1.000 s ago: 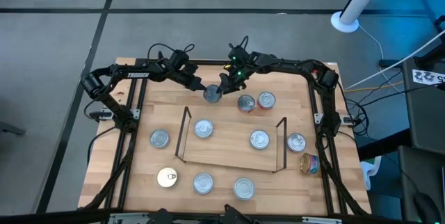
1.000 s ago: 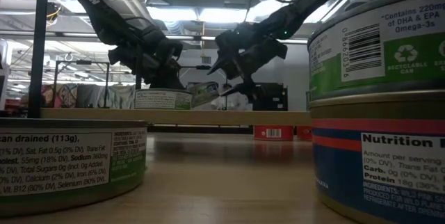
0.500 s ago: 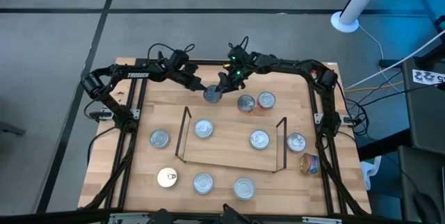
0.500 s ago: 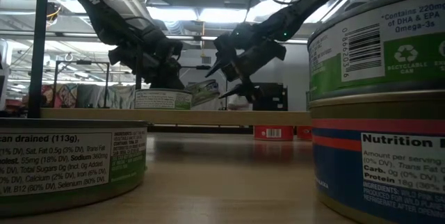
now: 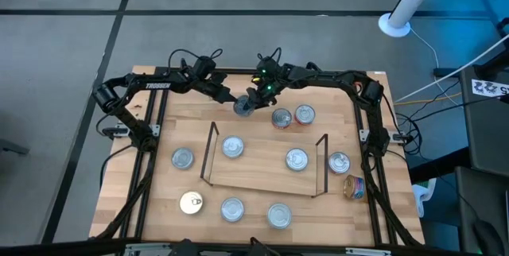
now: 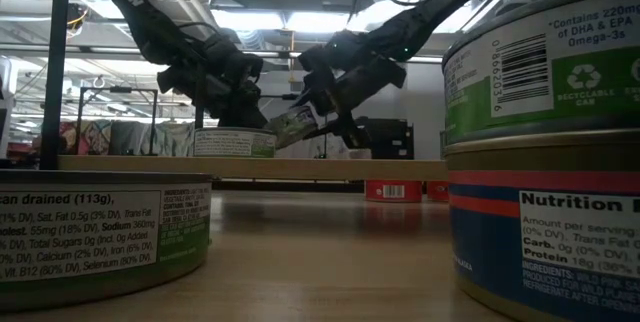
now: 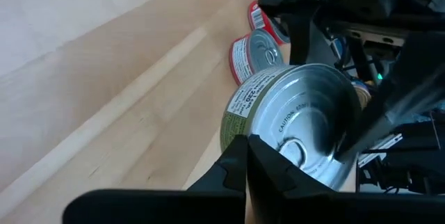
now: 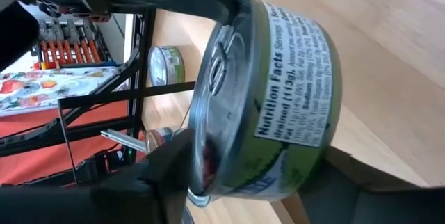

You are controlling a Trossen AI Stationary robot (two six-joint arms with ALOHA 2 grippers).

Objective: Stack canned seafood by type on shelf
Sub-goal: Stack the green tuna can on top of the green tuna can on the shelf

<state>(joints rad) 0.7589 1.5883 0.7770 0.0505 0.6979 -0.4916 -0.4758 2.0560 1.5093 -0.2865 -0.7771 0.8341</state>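
moved: right gripper has partly closed since the earlier frame and now has its fingers around the green-label tin; before, they stood spread just beside it.
tin pose: tilted off the tabletop, silver top turned toward the left wrist camera; position about unchanged.
left gripper: clenched on the tin's rim at the 9 o'clock side, fingers pinched over the edge of the lid.
right gripper state: jaws partly closed over the tin's rim and wall from the 3 o'clock side; whether it's a full clamp or only contact, cannot tell.
left arm: reaches in from the table's 10 o'clock corner along the 12 o'clock edge.
right arm: reaches in from the 2 o'clock corner, wrist angled down, meeting the left at the tin.
location: tin hangs at 12 o'clock of the shelf, off the board.
shelf: two silver-topped tins on it, well apart.
neighbours: two red-label tins just at 3 o'clock of the held tin, touching each other.
rest: other tins scattered around the shelf, unmoved.
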